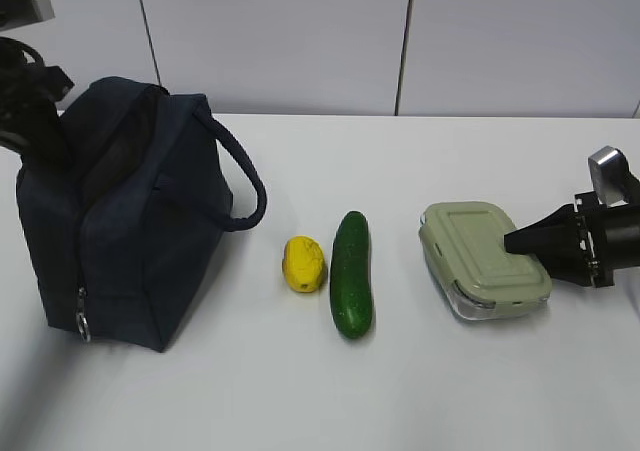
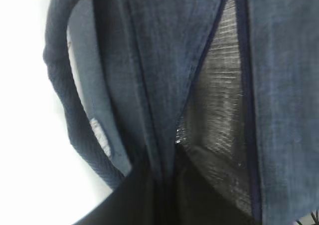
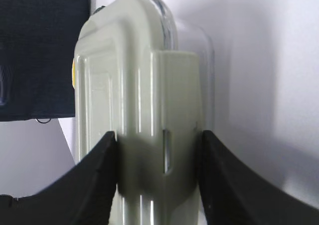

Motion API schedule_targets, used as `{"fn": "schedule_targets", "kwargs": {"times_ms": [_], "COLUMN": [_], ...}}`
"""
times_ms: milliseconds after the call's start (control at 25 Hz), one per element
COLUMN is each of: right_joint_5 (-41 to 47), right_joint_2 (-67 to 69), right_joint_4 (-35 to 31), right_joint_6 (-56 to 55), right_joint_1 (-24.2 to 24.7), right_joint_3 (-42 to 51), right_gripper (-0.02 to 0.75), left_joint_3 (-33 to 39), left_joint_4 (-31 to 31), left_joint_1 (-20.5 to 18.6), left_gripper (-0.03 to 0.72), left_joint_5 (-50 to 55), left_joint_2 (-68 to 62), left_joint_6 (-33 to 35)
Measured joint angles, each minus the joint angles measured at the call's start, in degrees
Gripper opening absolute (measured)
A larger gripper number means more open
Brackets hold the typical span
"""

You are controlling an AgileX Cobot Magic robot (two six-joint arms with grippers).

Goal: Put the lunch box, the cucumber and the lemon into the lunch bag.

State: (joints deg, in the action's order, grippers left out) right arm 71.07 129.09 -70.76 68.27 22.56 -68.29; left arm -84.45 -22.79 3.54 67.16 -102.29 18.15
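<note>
1. The lunch bag [image 1: 120,216] stands upright at the left of the white worktop [image 1: 330,391]; its top zipper is parted, and the left wrist view shows silver lining [image 2: 219,110] through the gap; one loop handle [image 1: 245,186] arches out to the bag's right side, and a metal ring pull [image 1: 84,326] hangs low on the near end.
2. The left gripper [image 2: 164,195] is at the bag's top edge, in plain view at the bag's upper left in the exterior view; its dark fingers [image 2: 134,195] show at the bottom of the left wrist view, drawn together on the navy fabric beside the zipper opening, pinching the lunch bag.
3. The lemon [image 1: 304,264] lies on the worktop to the right of the bag, apart from it; the cucumber [image 1: 352,273] lies just beside the lemon on its right, long axis running away from the camera.
4. The lunch box [image 1: 482,259] sits flat on the worktop, well to the right of the cucumber, sage-green lid on top.
5. The right gripper [image 3: 158,175] reaches in from the right edge; its black fingers [image 3: 94,180] stand on either side of the box's right end, pressed against the lid clasp and body, clamped on the lunch box; the box rests on the worktop.
</note>
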Motion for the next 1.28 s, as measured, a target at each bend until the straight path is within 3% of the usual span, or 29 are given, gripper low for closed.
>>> {"fn": "schedule_targets", "kwargs": {"times_ms": [160, 360, 680, 1280], "right_joint_5": [0.0, 0.0, -0.4, -5.5], "right_joint_2": [0.0, 0.0, 0.0, -3.7], "right_joint_4": [-0.1, -0.1, -0.6, 0.4], "right_joint_6": [-0.3, -0.3, -1.1, -4.4], "right_joint_1": [0.0, 0.0, -0.7, -3.4], "right_joint_3": [0.0, 0.0, 0.0, -0.3], "right_gripper": [0.361, 0.361, 0.36, 0.356], "left_joint_3": [-4.6, -10.2, -11.0, -11.0], "left_joint_4": [2.0, 9.2, 14.5, 16.8], "left_joint_1": [1.2, 5.0, 11.3, 11.6], "left_gripper": [0.006, 0.006, 0.006, 0.006], "left_joint_5": [1.0, 2.9, 3.8, 3.8], "left_joint_2": [0.1, 0.1, -0.4, -1.0], "left_joint_6": [-0.2, -2.8, -6.2, -7.3]}}
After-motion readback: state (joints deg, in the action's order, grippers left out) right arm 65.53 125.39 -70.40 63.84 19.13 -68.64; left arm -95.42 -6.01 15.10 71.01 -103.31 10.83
